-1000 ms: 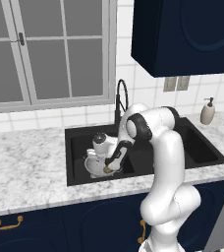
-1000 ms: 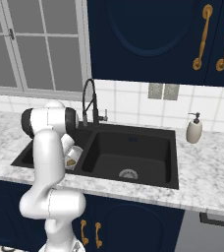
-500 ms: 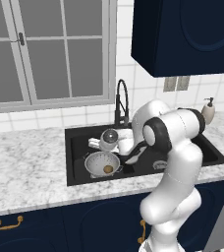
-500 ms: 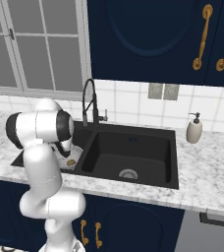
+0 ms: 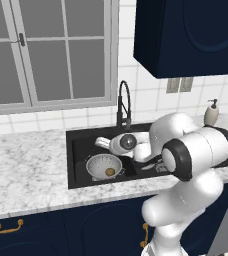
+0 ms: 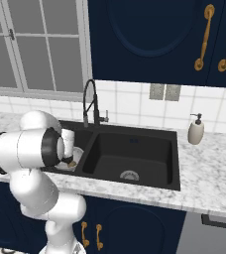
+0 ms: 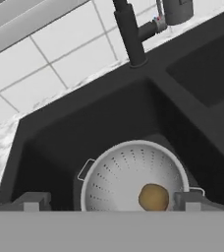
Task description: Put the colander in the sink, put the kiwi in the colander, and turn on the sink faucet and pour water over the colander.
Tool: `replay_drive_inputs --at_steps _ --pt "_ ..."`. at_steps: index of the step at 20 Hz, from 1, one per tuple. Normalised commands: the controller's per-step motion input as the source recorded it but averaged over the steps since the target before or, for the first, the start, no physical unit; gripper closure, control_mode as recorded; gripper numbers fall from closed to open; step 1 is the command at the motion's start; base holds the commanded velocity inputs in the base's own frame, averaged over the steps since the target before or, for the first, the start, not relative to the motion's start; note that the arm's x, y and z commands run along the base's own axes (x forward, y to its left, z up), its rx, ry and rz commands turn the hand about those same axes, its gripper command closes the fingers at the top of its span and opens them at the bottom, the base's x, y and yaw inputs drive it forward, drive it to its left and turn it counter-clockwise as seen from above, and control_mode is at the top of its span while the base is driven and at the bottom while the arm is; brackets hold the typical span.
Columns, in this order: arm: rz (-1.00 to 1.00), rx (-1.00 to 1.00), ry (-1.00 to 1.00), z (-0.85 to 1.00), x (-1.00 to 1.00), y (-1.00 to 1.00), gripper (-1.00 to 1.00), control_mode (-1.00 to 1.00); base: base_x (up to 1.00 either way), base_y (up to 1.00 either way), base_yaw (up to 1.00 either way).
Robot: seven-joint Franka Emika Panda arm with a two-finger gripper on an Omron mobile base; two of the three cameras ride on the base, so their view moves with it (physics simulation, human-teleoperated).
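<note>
The colander (image 7: 133, 177), a silver-grey metal bowl dotted with rows of small holes and fitted with two small side handles, sits in the left basin of the matte black sink (image 5: 78, 150). The kiwi (image 7: 154, 197), a small brown oval, lies inside it. The gripper (image 7: 111, 201) hangs above with jaws spread wide, holding nothing. No readable writing is visible on anything.

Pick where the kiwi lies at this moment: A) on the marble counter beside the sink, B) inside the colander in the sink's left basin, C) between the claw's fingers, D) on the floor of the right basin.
B: the kiwi rests inside the colander, which sits in the left basin of the sink; the claw above it is open.
</note>
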Motion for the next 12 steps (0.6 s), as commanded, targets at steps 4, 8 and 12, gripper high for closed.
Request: replay_drive_inputs --at_steps 4,8,12 --pt "0.01 0.09 0.04 1.00 -0.13 0.00 -1.00 -1.00 0.00 0.00 0.00" --pt "0.00 0.10 0.08 1.00 -0.09 0.00 -1.00 -1.00 0.00 0.00 0.00" --pt "0.00 0.05 0.14 1.00 0.00 0.00 -1.00 -1.00 0.00 0.00 0.00"
